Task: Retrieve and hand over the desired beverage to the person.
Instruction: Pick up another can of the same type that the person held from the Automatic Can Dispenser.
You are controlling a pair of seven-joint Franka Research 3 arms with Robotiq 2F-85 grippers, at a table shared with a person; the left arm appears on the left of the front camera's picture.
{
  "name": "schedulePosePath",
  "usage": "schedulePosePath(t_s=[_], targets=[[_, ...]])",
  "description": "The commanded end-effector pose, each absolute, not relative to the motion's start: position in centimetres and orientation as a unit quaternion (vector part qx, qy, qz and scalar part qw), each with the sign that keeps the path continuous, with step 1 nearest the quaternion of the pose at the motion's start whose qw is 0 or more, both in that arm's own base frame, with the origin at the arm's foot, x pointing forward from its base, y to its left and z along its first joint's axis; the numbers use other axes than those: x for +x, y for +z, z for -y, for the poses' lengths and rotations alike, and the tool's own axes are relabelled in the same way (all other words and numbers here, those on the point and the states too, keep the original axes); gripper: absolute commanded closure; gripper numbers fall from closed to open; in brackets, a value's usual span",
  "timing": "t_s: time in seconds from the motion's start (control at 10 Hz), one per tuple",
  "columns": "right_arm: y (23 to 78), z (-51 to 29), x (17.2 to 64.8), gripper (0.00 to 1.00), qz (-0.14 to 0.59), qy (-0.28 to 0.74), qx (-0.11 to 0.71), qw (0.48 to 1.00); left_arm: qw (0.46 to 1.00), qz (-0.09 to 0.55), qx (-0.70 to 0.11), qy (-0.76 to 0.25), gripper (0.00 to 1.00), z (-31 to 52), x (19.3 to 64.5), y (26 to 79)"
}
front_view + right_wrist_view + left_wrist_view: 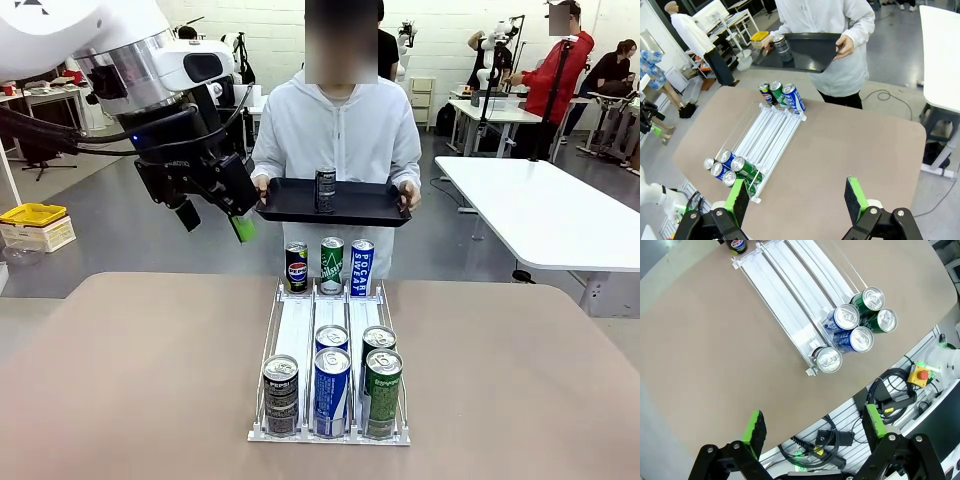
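Dark can (325, 190) stands upright, long axis vertical, top up, on the black tray (290, 210) held by the person (340, 130) at twelve o'clock beyond the tabletop (130, 370). Left claw (215, 222) hangs released and empty at ten o'clock of the can rack (295, 330). Right claw (796, 196) is released and empty too.

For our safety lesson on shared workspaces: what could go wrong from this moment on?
1. The dark can stands loose on the tray that the person holds; a tilt or bump could topple it.
2. The left gripper, fingers open, seems close to the tray's edge, so a careless move might knock it.
3. The three cans at the rack's far end stand close together; grasping one could tip its neighbours.
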State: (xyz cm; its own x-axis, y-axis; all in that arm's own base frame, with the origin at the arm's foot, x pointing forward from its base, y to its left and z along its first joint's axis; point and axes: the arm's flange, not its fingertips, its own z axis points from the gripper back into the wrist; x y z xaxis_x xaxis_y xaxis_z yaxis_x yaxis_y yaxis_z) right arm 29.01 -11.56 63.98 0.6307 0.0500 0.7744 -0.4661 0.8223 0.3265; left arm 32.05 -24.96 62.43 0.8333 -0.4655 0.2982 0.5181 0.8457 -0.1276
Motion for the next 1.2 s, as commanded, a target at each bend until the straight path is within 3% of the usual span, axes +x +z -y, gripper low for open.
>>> schedulePosePath(t_s=[0.0, 0.3, 0.6, 0.9, 1.1], targets=[[63.9, 11.5, 29.2, 0.00, 0.404, 0.153, 0.272, 0.860, 0.949, 0.132, -0.111, -0.263, 0.00, 25.1, 31.5, 61.6], [63.9, 11.5, 29.2, 0.00, 0.404, 0.153, 0.272, 0.860, 0.968, 0.071, -0.044, -0.237, 0.00, 30.7, 32.1, 60.6], [63.9, 11.5, 29.2, 0.00, 0.404, 0.153, 0.272, 0.860, 0.994, 0.040, 0.033, -0.091, 0.00, 38.1, 32.4, 57.4], [63.9, 11.5, 29.2, 0.00, 0.404, 0.153, 0.272, 0.860, 0.998, 0.040, 0.002, -0.057, 0.00, 40.4, 33.6, 54.9], [63.9, 11.5, 29.2, 0.00, 0.404, 0.153, 0.272, 0.860, 0.999, 0.032, -0.016, 0.020, 0.00, 41.0, 34.7, 53.4]])
